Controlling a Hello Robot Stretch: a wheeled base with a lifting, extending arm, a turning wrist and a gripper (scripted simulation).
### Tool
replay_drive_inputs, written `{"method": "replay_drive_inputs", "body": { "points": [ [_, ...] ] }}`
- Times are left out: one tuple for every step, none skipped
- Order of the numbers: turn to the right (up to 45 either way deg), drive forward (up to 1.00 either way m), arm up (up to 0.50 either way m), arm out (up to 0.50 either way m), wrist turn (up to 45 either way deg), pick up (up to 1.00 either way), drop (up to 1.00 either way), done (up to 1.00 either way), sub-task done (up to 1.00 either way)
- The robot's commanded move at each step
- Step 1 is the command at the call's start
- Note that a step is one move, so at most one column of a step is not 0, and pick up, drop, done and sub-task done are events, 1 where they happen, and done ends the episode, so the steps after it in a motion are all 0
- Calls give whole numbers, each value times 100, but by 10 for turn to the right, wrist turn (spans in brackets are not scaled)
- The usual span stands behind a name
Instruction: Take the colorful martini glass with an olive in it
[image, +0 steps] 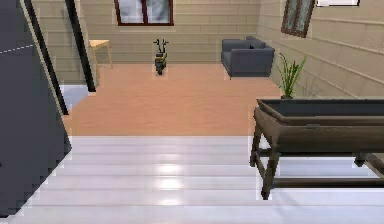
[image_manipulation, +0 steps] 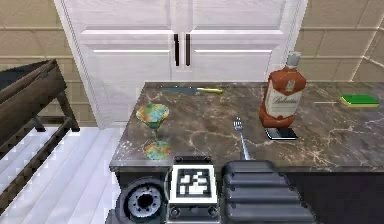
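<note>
Jaws near a stemmed martini glass (image_manipulation: 153, 116) (bowl mottled teal and yellow)

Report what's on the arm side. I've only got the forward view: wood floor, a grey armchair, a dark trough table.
Observer: A dark marble counter runs across the arm side view, in front of white double doors.
Operator: Find the martini glass.
Observer: A colourful martini glass stands upright on the counter, toward its left end in that view. I can't make out an olive.
Operator: Name what stands near it.
Observer: To the glass's right, well apart from it, stands an amber bottle with a pale cap, and a dark phone lies at the bottle's base.
</note>
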Motion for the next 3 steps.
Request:
{"method": "replay_drive_inputs", "body": {
  "points": [
    [0,0,0,18,0,0,0,0,0],
    [0,0,0,0,450,0,0,0,0],
    [0,0,0,0,450,0,0,0,0]
  ]
}}
